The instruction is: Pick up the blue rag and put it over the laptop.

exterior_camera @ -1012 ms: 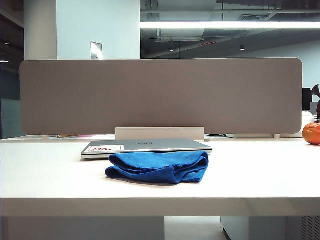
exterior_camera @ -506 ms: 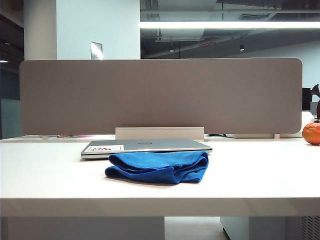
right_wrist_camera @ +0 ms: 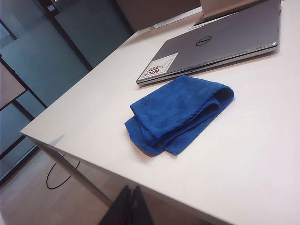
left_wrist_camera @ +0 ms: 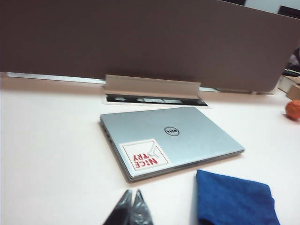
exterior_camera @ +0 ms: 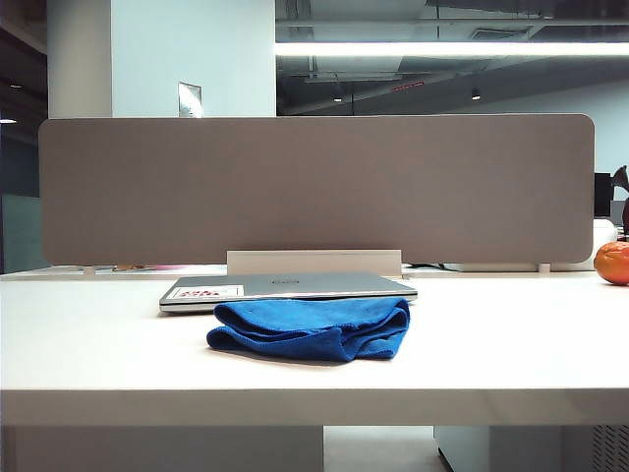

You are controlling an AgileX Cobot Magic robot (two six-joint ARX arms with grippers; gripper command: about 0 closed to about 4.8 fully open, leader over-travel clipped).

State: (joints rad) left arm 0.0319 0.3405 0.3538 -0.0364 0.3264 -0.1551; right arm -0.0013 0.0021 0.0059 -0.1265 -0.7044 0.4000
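The blue rag lies folded on the white table, just in front of the closed silver-grey laptop with its white sticker. Neither arm shows in the exterior view. In the left wrist view my left gripper is shut and empty above the table, short of the laptop, with the rag off to its side. In the right wrist view my right gripper is shut and empty, hanging off the table's front edge, well back from the rag and the laptop.
A grey partition panel stands along the table's back edge, with a long white bar at its foot behind the laptop. An orange round object sits at the far right. The table's front edge runs below the rag.
Nothing differs in the exterior view; the rag and laptop lie as before and no arm has come into that view.
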